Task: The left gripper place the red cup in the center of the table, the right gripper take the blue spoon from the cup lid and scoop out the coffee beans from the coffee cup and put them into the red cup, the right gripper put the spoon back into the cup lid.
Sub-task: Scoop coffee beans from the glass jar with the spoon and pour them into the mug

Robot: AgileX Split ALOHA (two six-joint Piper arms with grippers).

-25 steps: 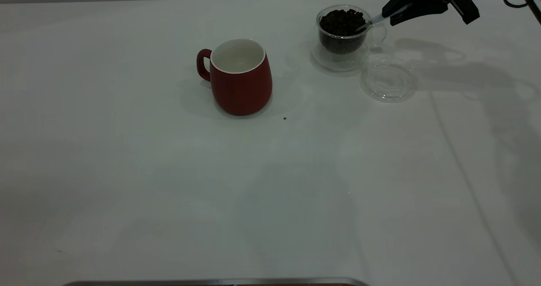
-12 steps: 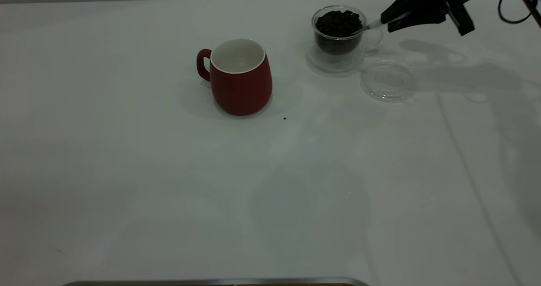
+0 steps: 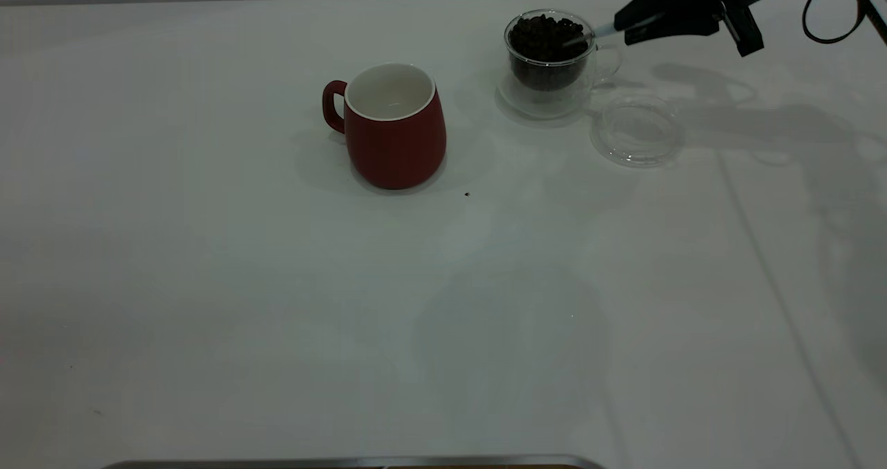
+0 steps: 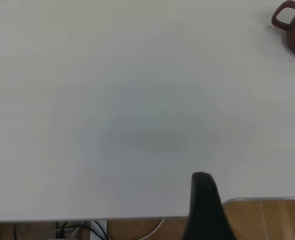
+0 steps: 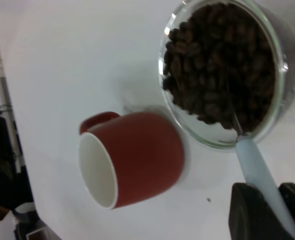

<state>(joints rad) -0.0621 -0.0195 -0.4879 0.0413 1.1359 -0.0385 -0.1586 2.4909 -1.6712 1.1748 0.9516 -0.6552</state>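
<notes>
The red cup [image 3: 393, 125] stands upright and empty near the middle of the table [image 3: 277, 303]; it also shows in the right wrist view [image 5: 132, 157]. My right gripper [image 3: 627, 29] at the far right is shut on the blue spoon [image 5: 260, 175], whose bowl dips into the coffee beans [image 3: 547, 36] heaped in the clear coffee cup [image 3: 551, 64]. The beans [image 5: 222, 65] fill the glass in the right wrist view. The cup lid [image 3: 637, 131] lies empty just right of the coffee cup. Of my left gripper, one black finger [image 4: 205, 207] shows, over the table's edge, far from the red cup [image 4: 292, 25].
A single dark speck [image 3: 467, 194] lies on the table near the red cup's base. A black cable [image 3: 828, 12] hangs from the right arm at the far right. A metal edge [image 3: 346, 463] runs along the table's near side.
My right gripper has moved left with the spoon, pushing its bowl into the beans. The coffee cup has shifted slightly to the left. The red cup and lid have not moved.
</notes>
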